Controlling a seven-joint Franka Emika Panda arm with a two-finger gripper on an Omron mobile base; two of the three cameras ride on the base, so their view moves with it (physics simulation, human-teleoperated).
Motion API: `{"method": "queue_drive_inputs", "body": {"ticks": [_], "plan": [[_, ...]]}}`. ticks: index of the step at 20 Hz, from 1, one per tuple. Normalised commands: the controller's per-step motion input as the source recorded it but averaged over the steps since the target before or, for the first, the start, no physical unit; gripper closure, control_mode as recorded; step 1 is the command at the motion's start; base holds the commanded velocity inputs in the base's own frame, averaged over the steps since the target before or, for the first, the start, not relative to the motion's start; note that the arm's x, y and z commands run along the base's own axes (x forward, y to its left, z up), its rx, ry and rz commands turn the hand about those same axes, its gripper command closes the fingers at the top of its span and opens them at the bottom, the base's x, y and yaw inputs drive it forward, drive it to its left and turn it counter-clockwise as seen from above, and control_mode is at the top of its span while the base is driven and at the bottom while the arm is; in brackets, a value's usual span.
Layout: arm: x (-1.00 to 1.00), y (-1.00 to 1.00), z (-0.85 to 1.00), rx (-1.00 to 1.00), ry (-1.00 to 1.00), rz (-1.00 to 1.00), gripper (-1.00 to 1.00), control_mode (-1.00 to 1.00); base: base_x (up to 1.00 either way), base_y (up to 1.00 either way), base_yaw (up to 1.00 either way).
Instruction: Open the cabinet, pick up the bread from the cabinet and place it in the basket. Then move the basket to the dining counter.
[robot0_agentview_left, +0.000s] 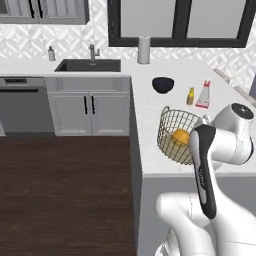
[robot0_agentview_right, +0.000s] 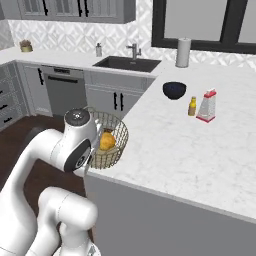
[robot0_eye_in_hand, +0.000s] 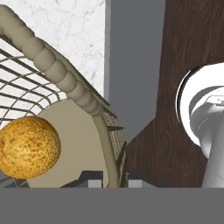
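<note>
Bread (robot0_agentview_left: 180, 136), one bun, lies inside the single basket (robot0_agentview_left: 172, 131), which sits at the near left corner of the white tabletop (robot0_agentview_right: 200, 145), its rim just at the edge. The tool (robot0_eye_in_hand: 114, 178) is closed on the basket's wall, one finger inside, one outside. Farther right stand one dark bowl (robot0_agentview_left: 163, 85), one yellow bottle (robot0_agentview_left: 190, 96) and one grater (robot0_agentview_left: 203, 95), with bare marble between.
</note>
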Motion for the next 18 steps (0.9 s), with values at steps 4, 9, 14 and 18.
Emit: {"method": "queue_drive_inputs", "body": {"ticks": [4,9,14,18], "plan": [[0.0,0.0,0.0,0.0,0.0,0.0,1.0,1.0,0.61,-0.45,0.07],[0.6,-0.44,-0.22,0.02,0.01,0.07,1.0,-1.0,0.39,-0.2,0.04],[1.0,-1.0,-0.72,0.01,0.04,0.08,1.0,-1.0,0.0,0.0,0.0],[1.0,-0.87,-0.68,0.0,0.07,0.04,1.0,-1.0,0.0,0.0,0.0]]}}
